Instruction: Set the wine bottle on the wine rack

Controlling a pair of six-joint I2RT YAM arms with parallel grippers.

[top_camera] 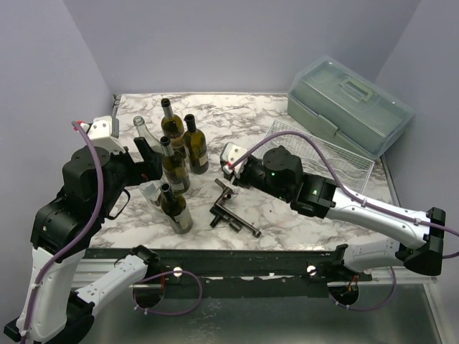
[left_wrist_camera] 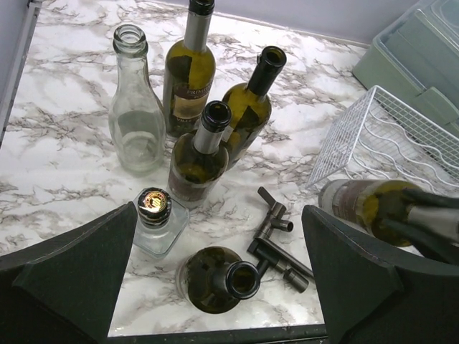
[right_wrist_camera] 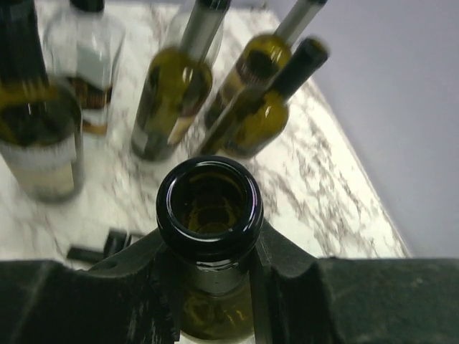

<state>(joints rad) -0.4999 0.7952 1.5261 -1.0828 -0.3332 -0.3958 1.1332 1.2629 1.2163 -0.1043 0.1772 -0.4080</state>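
Observation:
My right gripper is shut on the neck of a green wine bottle, whose open mouth faces the wrist camera. In the left wrist view the same wine bottle hangs nearly flat above the table, just in front of the wine rack. The silver wire rack sits at the right with no bottle in it. In the top view my right gripper is left of the rack. My left gripper hangs open above a standing open green bottle, touching nothing.
Several more bottles stand at the left: green ones, a clear one and a small square capped one. A dark metal tool lies near the front edge. A lidded plastic box sits behind the rack.

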